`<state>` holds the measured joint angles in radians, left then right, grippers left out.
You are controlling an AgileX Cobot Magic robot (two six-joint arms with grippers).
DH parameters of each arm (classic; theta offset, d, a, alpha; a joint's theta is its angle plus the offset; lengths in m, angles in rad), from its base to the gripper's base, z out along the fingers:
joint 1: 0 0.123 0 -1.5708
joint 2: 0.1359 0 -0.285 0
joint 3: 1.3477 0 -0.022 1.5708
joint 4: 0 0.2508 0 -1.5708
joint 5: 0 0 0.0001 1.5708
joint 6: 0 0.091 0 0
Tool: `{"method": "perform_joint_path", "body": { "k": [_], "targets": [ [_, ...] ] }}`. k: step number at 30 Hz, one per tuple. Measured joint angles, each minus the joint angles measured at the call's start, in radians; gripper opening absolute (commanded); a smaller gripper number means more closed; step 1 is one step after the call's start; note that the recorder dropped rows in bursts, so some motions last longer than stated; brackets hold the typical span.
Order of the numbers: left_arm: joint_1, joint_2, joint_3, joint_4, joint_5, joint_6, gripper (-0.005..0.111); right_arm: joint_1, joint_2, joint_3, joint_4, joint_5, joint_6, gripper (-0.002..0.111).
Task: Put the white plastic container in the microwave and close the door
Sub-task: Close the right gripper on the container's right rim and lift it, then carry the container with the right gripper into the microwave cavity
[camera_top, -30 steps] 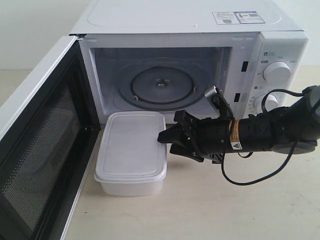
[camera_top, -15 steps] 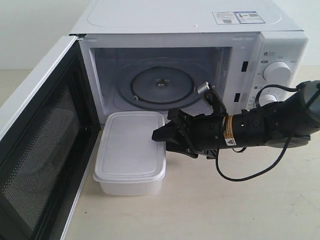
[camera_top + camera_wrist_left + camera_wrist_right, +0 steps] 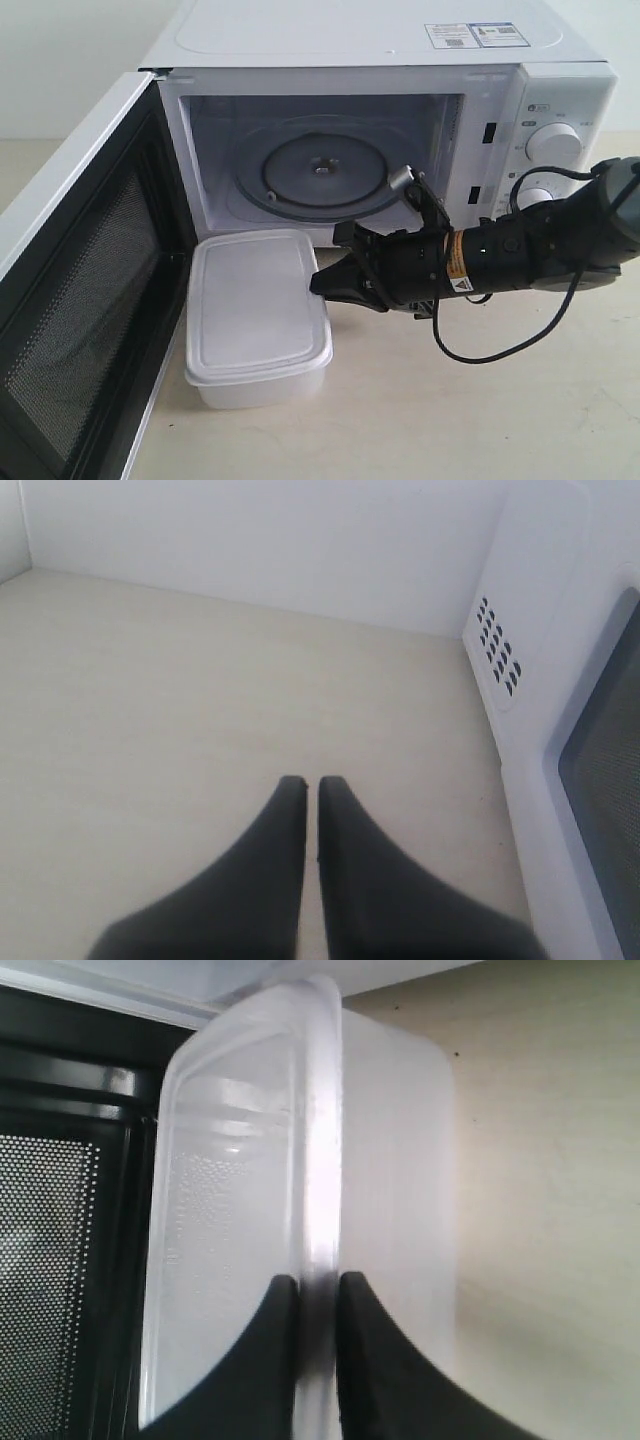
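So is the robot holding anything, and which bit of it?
Yes. The right gripper pinches the white tub by the rim of its lid, on the side facing the arm. The left gripper is shut on nothing.

No lettering is legible: stickers point(image 3: 477, 36) atop the microwave point(image 3: 400, 45) and a yellow warning label point(image 3: 459, 271) on the right arm point(image 3: 535, 255) are too small to read.

Black arm point(image 3: 545, 250), yellow warning label point(image 3: 457, 270), looping black cable point(image 3: 480, 361), black tapered hand point(image 3: 320, 283).
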<state>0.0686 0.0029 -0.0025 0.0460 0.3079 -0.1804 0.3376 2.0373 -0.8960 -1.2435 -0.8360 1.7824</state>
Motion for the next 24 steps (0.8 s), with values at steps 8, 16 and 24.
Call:
{"method": "perform_joint_path", "body": {
  "k": [8,16,24],
  "targets": [
    [0.0,0.0,0.0,0.0,0.0,0.0,0.004,0.001,-0.021,0.0,-0.027,0.018,0.013,0.0],
    [0.0,0.0,0.0,0.0,0.0,0.0,0.004,0.001,-0.146,0.042,0.0,0.124,0.089,0.0],
    [0.0,0.0,0.0,0.0,0.0,0.0,0.004,0.001,-0.242,0.166,0.057,0.146,0.087,0.0]
  ]
}}
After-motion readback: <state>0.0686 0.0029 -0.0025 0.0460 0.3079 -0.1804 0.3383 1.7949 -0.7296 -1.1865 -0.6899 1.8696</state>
